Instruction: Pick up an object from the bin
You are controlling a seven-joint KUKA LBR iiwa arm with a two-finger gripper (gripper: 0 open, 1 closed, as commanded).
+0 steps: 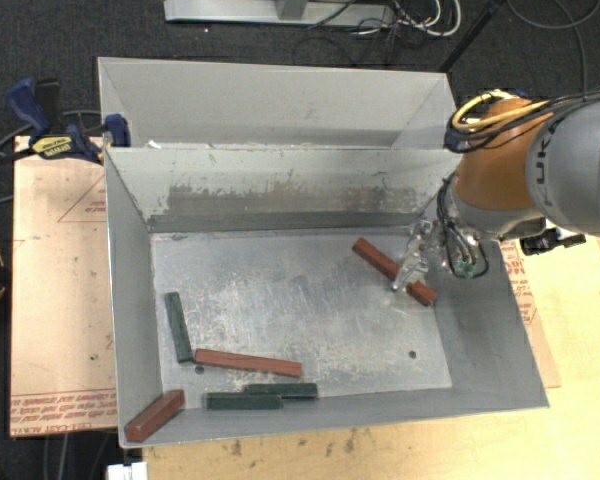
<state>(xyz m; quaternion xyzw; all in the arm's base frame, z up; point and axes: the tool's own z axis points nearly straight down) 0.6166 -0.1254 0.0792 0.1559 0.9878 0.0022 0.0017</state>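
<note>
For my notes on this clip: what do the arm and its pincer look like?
The arm is a rounded grey link with dark lettering. An orange cover wraps its wrist, with yellow and pale cables looped on top. The pincer is small, thin, silvery metal.

I can read only one marking: dark letters on the grey arm (580, 168) above the bin's (480, 338) right edge, seemingly "KU", cut off by the curve. Nothing else is legible.

Bar (377, 258) at the gripper (412, 271) was reddish-brown. Far from it were reddish-brown bars (248, 363) and dark green bars (178, 326). Bin (280, 308) was grey.
</note>
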